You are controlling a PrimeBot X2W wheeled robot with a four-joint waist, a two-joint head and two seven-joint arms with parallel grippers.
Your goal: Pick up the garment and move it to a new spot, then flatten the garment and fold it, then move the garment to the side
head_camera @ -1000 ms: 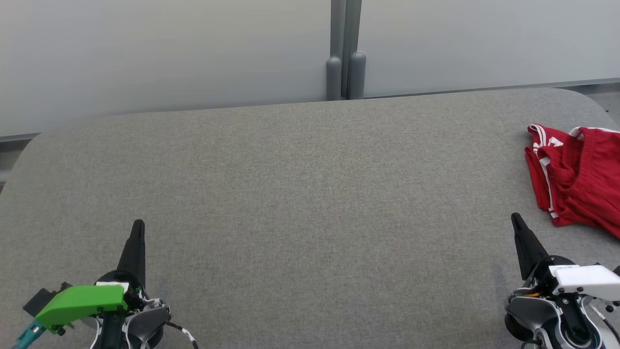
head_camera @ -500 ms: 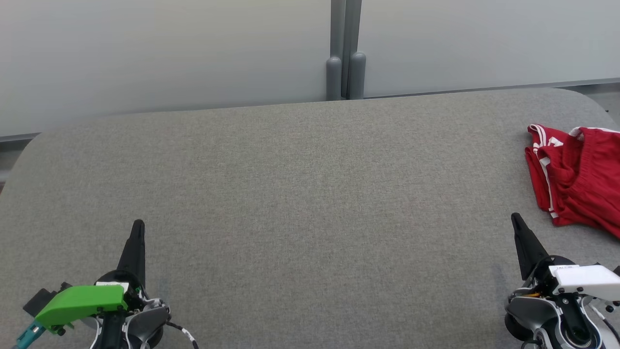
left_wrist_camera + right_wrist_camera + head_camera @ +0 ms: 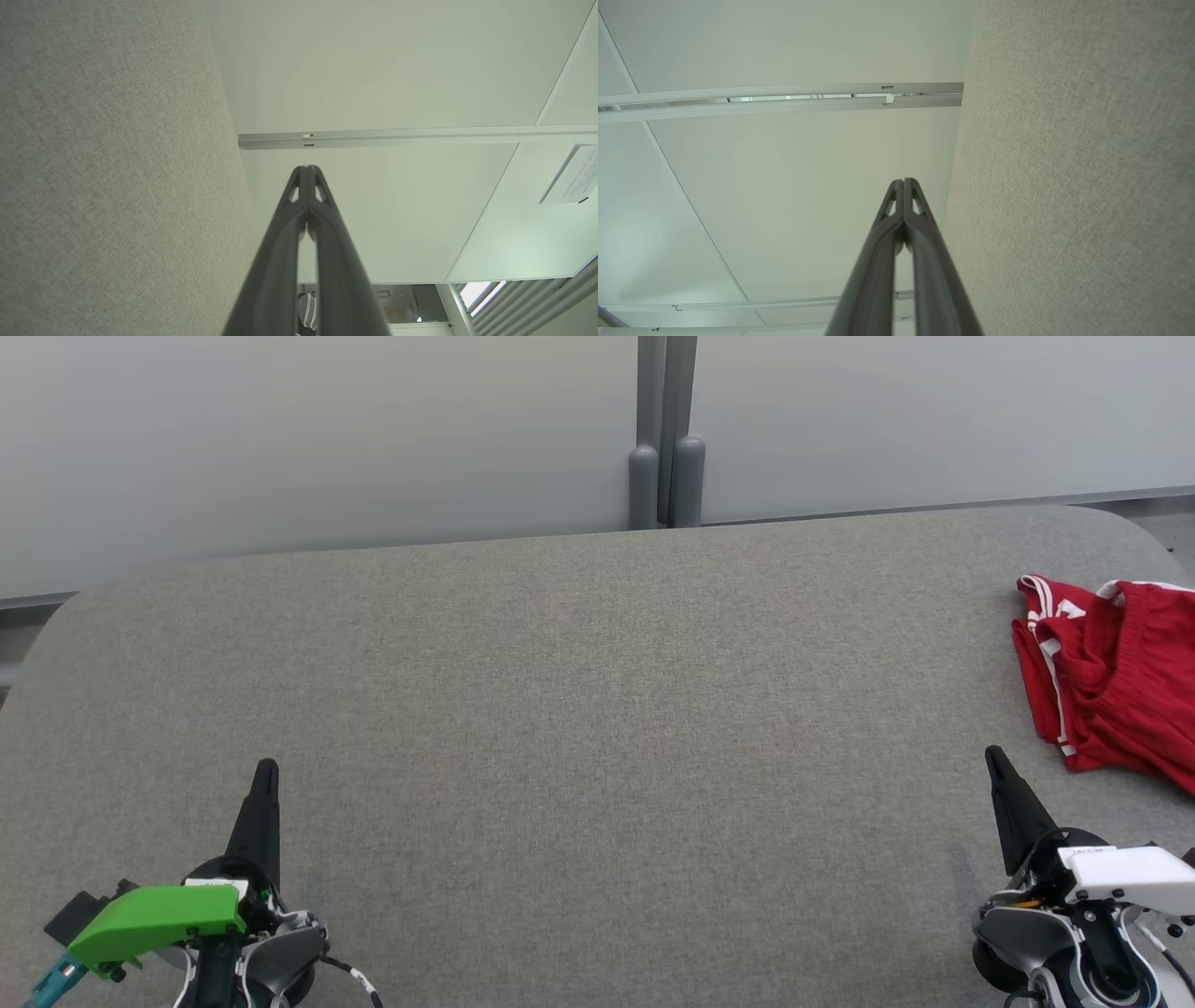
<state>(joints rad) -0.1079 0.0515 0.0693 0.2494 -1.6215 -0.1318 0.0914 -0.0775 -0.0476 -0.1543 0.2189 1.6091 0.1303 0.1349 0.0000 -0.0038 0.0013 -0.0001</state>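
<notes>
1. Left hand [image 3: 267, 770]: fingers pressed together, empty, at the table's [image 3: 597, 709] near left.
2. Right hand [image 3: 994, 756]: fingers together, empty, near right.
3. Garment [image 3: 1116, 681]: red, white-striped, folded at the table's right edge, untouched.

A broad table [image 3: 597, 709] covered in grey woven fabric, its far corners rounded, takes up most of the room in front of me. Along its far edge stand pale matte wall panels [image 3: 317, 439], joined by a grey post [image 3: 665, 429]. The light is soft and even. In the left wrist view a metal rail [image 3: 397, 136] crosses the panels, a printed notice [image 3: 572, 175] hangs on one, and a bright window [image 3: 474, 293] shows beside slats.
</notes>
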